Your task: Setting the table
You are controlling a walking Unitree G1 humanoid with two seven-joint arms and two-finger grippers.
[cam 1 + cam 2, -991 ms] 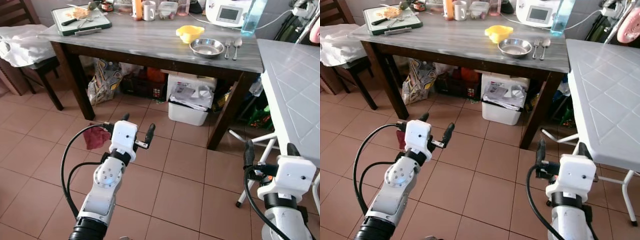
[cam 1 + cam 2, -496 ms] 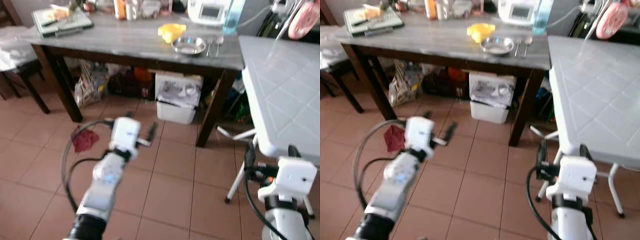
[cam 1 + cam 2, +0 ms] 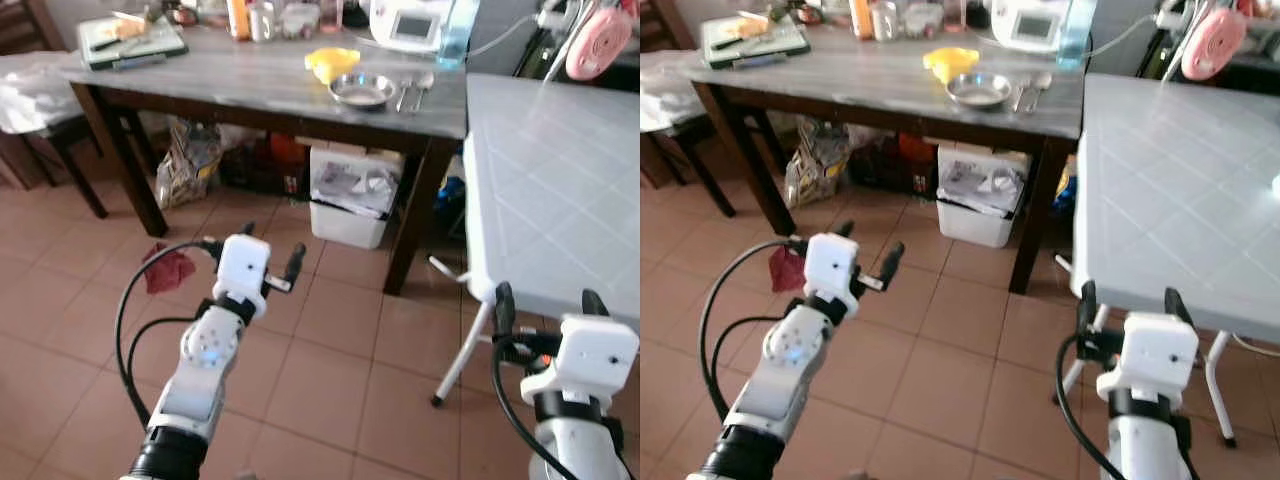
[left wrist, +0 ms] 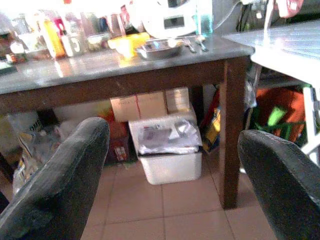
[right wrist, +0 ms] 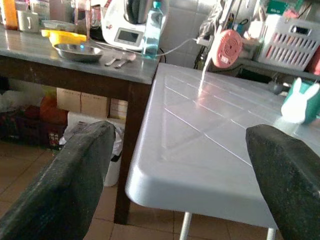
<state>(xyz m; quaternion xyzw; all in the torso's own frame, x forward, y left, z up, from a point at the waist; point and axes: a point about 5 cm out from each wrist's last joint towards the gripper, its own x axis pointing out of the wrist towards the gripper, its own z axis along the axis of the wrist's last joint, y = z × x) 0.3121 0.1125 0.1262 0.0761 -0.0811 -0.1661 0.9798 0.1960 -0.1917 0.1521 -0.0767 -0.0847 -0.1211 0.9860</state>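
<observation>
Two surfaces stand ahead of the grippers: one long grey wooden surface (image 3: 250, 85) well beyond the left gripper, and one white plastic surface (image 3: 560, 190) directly before the right gripper, its near edge below the height of that gripper's fingertips. Beneath the grey surface, beyond the left gripper, sits one white bin (image 3: 350, 205) lined with a crumpled bag, with boxes and bags beside it. One red cloth (image 3: 168, 270) lies on the tiled floor (image 3: 340, 370), to the outer side of the left gripper. On the grey surface, well ahead of both grippers, stand one white appliance (image 3: 410, 22), one clear blue bottle (image 3: 455, 25), one tray (image 3: 130, 42) with a knife and scraps of food in it, one steel bowl (image 3: 362, 92) with nothing visible inside, one yellow bowl (image 3: 333, 63) just behind the steel one, and two utensils, a fork and spoon (image 3: 412, 90), just beside the steel bowl. The left gripper (image 3: 270, 258) is raised over the floor, fingers spread wide, holding and touching nothing. The right gripper (image 3: 545, 308) is likewise wide open and empty, near the white surface's edge.
</observation>
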